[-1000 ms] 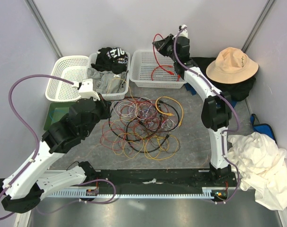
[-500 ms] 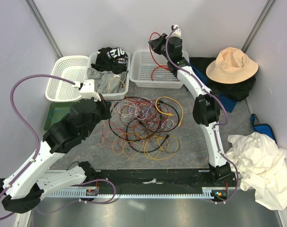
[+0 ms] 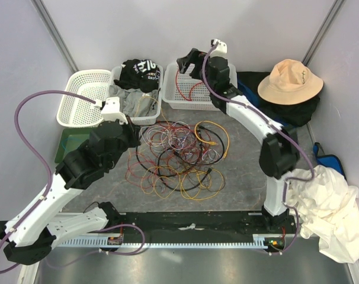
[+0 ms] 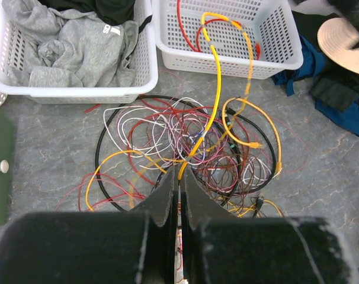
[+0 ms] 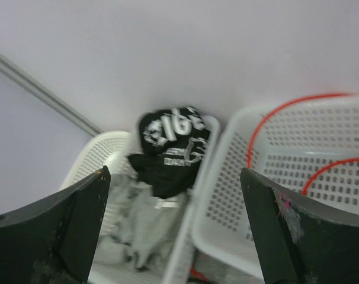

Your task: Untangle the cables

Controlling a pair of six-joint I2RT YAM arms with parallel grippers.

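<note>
The cables (image 3: 179,157) lie in a tangled pile of red, yellow, white and black loops (image 4: 167,133) in the middle of the table. My left gripper (image 3: 132,130) hangs at the pile's left edge. It is shut (image 4: 180,171) on a yellow cable (image 4: 214,89) that rises from its tips toward the right white basket (image 4: 227,68). A red cable (image 3: 188,86) lies inside that basket (image 3: 194,105). My right gripper (image 3: 185,59) hovers over the basket's far left corner. It is open (image 5: 173,219) with nothing between its fingers, and the red cable (image 5: 274,118) shows below it.
A middle basket (image 3: 157,100) holds grey and black clothes. A further white basket (image 3: 82,97) stands at the back left, with a green box (image 3: 73,142) in front of it. A tan hat (image 3: 289,81) sits on dark bags at the back right. A white cloth (image 3: 324,207) is heaped at the right edge.
My right gripper has opened and let go of the red cable, which now lies in the right basket. The right arm's elbow swung right. The left arm has barely moved.
</note>
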